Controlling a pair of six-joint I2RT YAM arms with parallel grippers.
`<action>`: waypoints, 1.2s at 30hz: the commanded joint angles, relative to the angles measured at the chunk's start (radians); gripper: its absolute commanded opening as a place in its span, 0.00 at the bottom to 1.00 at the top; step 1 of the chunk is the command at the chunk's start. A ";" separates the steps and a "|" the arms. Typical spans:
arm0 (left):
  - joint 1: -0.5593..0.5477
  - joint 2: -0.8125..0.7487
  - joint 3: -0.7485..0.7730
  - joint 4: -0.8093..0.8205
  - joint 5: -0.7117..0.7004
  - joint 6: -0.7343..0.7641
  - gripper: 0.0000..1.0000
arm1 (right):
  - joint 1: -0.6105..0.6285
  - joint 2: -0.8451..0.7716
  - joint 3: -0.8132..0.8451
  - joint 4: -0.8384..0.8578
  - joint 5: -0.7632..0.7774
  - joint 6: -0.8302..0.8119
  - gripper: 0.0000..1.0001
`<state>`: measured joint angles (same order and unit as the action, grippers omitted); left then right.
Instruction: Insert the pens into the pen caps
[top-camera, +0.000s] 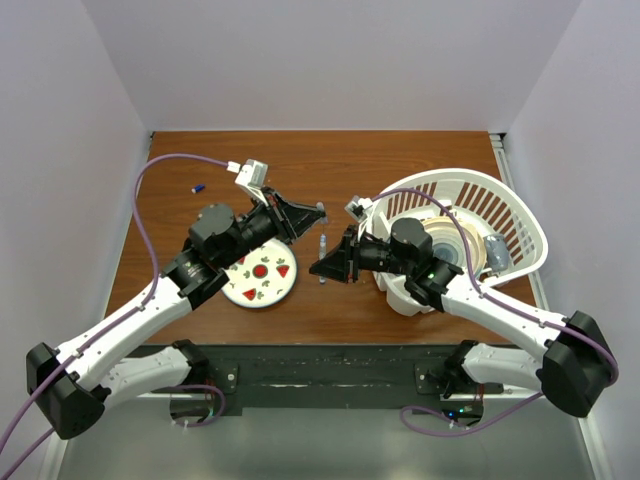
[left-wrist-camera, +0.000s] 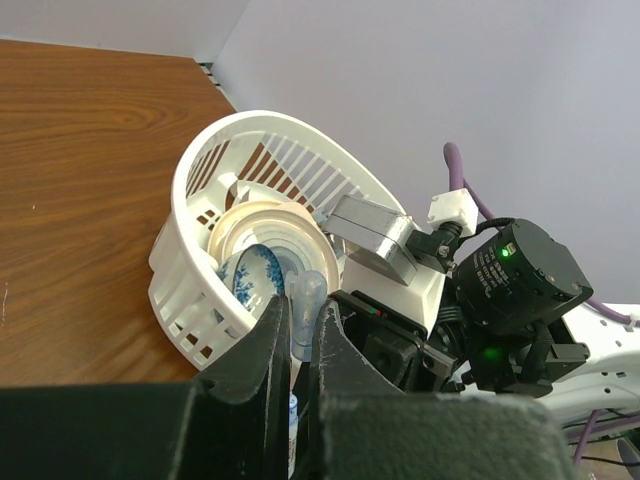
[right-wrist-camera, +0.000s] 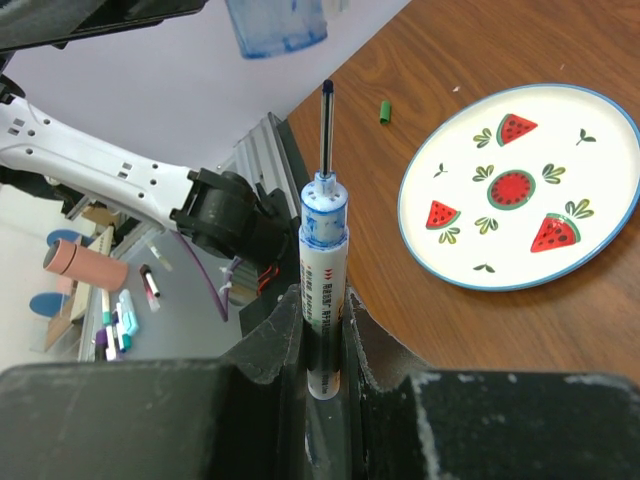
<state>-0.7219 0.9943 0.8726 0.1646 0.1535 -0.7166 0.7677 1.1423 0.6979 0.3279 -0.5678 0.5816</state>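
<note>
My left gripper (left-wrist-camera: 298, 310) is shut on a translucent blue pen cap (left-wrist-camera: 308, 300), with its open end facing my right gripper. My right gripper (right-wrist-camera: 322, 300) is shut on a white pen (right-wrist-camera: 322, 270) with a blue collar and a dark tip. The tip points at the blue cap (right-wrist-camera: 275, 25) and stops a little short of it. In the top view the left gripper (top-camera: 319, 213) and right gripper (top-camera: 321, 268) face each other with the pen (top-camera: 323, 246) between them. A green cap (right-wrist-camera: 384, 111) lies on the table. A small blue cap (top-camera: 200, 187) lies at the far left.
A round white plate (top-camera: 283, 290) with red watermelon marks lies under my left arm; it also shows in the right wrist view (right-wrist-camera: 600, 150). A white plastic basket (top-camera: 515, 215) holding dishes stands on the right, under my right arm. The table's side walls are close.
</note>
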 joint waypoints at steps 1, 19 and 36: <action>0.004 -0.016 0.002 0.010 -0.002 0.022 0.00 | 0.004 -0.032 0.043 0.013 0.008 -0.012 0.00; 0.006 0.003 0.003 -0.028 0.119 0.039 0.00 | 0.004 -0.032 0.080 -0.010 0.031 -0.032 0.00; 0.006 -0.005 0.118 -0.310 0.262 0.154 0.00 | 0.005 -0.093 0.173 -0.222 0.115 -0.197 0.00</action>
<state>-0.7094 1.0000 0.9340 -0.0345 0.3141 -0.6147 0.7788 1.1034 0.7948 0.1062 -0.5133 0.4469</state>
